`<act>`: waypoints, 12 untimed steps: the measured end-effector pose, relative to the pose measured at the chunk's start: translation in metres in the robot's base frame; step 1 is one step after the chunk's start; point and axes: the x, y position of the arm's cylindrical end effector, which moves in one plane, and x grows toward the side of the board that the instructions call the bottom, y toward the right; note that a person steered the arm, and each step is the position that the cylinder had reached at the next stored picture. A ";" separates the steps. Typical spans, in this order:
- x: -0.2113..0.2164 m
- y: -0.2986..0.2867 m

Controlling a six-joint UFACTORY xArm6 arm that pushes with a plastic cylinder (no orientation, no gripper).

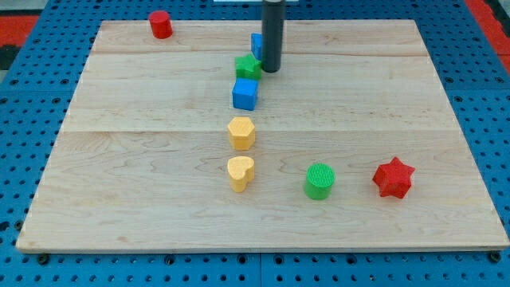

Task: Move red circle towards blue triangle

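The red circle (161,25), a short red cylinder, stands near the top left corner of the wooden board (143,159). A blue block (256,45), likely the blue triangle, is at the top centre, mostly hidden behind my rod. My tip (271,70) rests on the board just right of the green star (248,67) and right below that blue block. The red circle is far to the view's left of my tip.
A blue cube (245,94) sits below the green star. A yellow hexagon (241,132) and a yellow heart (241,172) follow down the middle. A green cylinder (319,181) and a red star (394,178) are at the lower right.
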 end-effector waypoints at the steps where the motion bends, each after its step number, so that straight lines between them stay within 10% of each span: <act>1: -0.003 0.015; 3: -0.093 0.104; 8: -0.075 -0.315; 12: -0.117 -0.155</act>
